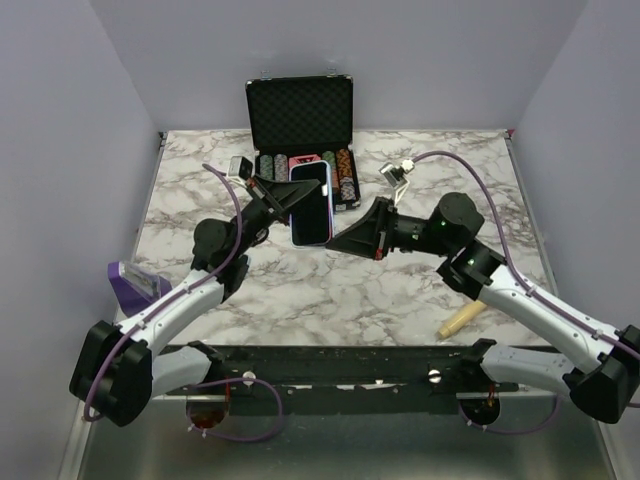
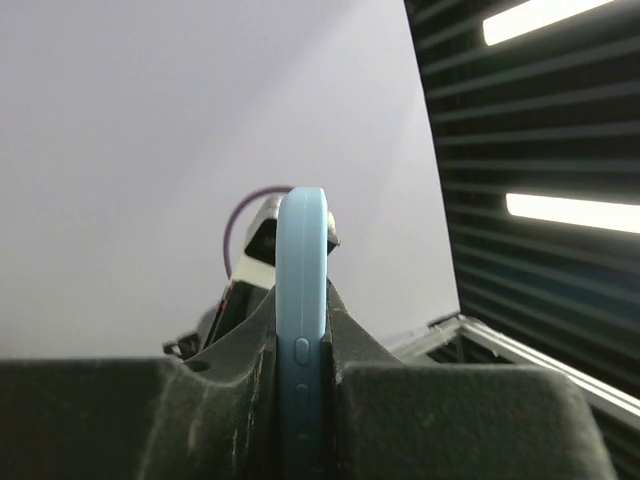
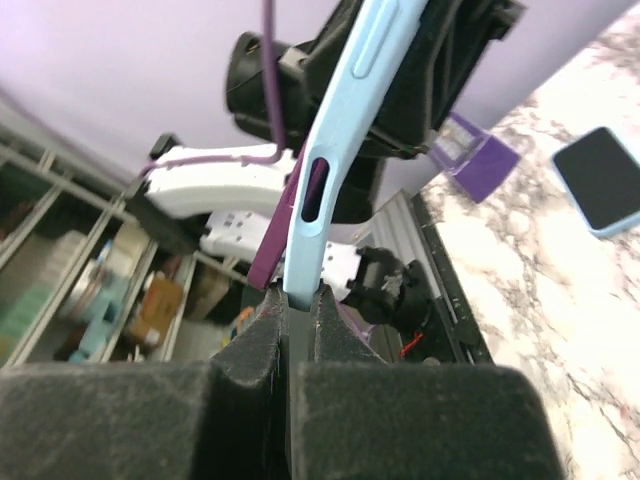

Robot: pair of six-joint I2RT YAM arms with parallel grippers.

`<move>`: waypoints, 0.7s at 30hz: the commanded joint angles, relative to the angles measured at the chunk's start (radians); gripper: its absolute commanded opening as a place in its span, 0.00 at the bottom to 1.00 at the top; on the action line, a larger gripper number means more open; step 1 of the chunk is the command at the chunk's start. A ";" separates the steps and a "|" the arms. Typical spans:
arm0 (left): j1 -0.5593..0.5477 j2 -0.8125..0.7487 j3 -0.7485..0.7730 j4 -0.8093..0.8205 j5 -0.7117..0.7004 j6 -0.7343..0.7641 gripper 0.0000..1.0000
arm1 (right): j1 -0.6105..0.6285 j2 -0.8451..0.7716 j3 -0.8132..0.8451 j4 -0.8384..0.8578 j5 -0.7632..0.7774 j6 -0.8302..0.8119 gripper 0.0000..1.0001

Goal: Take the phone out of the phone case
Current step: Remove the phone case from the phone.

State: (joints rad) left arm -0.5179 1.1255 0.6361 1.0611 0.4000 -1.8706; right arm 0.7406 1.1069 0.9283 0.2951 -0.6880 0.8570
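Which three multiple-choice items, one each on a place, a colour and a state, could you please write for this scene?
1. Where does the open chip case stand?
A. at the far edge of the table
B. at its near edge
C. off it
2. What colour is the phone case?
A. red
B. light blue
C. green
3. How is the right gripper?
A. wide open
B. shut on the phone case
C. shut on nothing
Answers: 1 A, the top view shows it at the far edge; 2 B, both wrist views show its pale blue edge; 3 B, its fingers pinch that edge.
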 commanded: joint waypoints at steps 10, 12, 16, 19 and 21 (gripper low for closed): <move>-0.143 -0.027 0.077 0.019 0.123 -0.035 0.00 | 0.138 0.076 -0.060 -0.372 1.220 -0.289 0.01; -0.148 -0.018 0.079 0.031 0.119 -0.039 0.00 | 0.212 0.103 -0.040 -0.360 1.304 -0.340 0.01; -0.154 0.017 0.077 0.105 0.111 -0.094 0.00 | 0.321 0.148 -0.026 -0.335 1.482 -0.437 0.01; -0.160 0.040 0.070 0.154 0.100 -0.137 0.00 | 0.327 0.146 -0.063 -0.304 1.539 -0.486 0.01; -0.160 0.059 0.066 0.203 0.099 -0.176 0.00 | 0.327 0.156 -0.086 -0.269 1.581 -0.528 0.01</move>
State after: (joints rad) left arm -0.5190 1.2163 0.6376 0.9340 0.1814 -1.7699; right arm 1.1103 1.1183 0.9333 0.1013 0.5339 0.5411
